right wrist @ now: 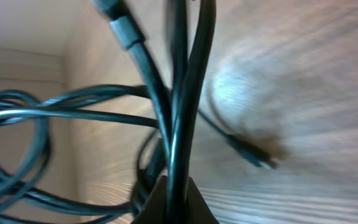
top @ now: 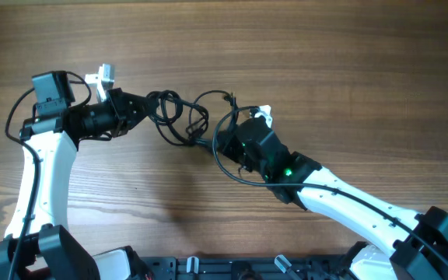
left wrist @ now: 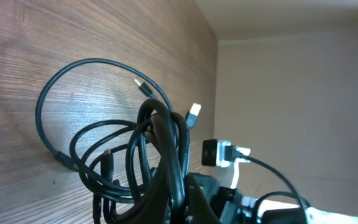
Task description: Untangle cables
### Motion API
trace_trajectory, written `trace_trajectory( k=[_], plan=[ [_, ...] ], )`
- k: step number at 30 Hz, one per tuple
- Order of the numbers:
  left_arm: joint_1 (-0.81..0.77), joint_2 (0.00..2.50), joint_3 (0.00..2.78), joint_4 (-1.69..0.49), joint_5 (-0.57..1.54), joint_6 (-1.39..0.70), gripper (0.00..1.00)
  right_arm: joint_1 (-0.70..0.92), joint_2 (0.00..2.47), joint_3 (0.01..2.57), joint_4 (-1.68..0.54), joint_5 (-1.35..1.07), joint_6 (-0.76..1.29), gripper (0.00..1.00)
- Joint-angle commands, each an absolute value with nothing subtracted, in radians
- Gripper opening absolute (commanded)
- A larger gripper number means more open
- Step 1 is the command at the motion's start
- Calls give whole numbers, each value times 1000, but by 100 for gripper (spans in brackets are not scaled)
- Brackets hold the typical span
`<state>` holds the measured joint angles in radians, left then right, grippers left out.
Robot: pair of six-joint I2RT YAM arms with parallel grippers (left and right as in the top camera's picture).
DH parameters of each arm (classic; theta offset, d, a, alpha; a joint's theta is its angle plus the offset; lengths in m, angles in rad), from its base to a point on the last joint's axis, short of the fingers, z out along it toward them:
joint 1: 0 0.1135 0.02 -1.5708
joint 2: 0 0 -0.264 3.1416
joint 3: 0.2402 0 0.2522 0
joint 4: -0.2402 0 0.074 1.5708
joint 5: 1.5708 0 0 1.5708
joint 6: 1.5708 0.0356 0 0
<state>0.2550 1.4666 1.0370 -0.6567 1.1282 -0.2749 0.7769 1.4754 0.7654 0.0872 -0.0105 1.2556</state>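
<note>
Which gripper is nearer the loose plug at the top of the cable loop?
Right. The right gripper sits close beside the plug; the left gripper is farther off, beyond the knotted cables.

Black cables (top: 179, 117) held above a brown counter (top: 325, 62) with fine wood grain. One plug (left wrist: 143, 87) gold, another plug (left wrist: 193, 114) silver-white. The white right arm (top: 364, 211) carries a green light (top: 287, 172).

Robot arms: two, left arm (top: 41, 179) and right arm (top: 364, 206). Cables (top: 179, 117): one tangled bunch, strands too knotted to count. Plug ends clear in left wrist view: two, gold-tipped plug (left wrist: 143, 86) and silver plug (left wrist: 193, 114). Counter (top: 325, 62): one.
</note>
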Motion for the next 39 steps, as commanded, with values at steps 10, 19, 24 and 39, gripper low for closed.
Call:
trace_trajectory(
  k=[10, 19, 24, 39],
  plan=[
    [72, 1442, 1052, -642, 1185, -217, 4, 771, 1510, 751, 195, 65, 1230, 4],
    [64, 1441, 1052, -641, 1268, -218, 4, 771, 1560, 751, 87, 133, 1230, 4],
    [97, 1441, 1052, -635, 1198, -217, 4, 771, 1560, 751, 6, 141, 1230, 4],
    [234, 1442, 1052, -662, 796, -304, 4, 771, 1560, 751, -46, 97, 1229, 4]
  ],
)
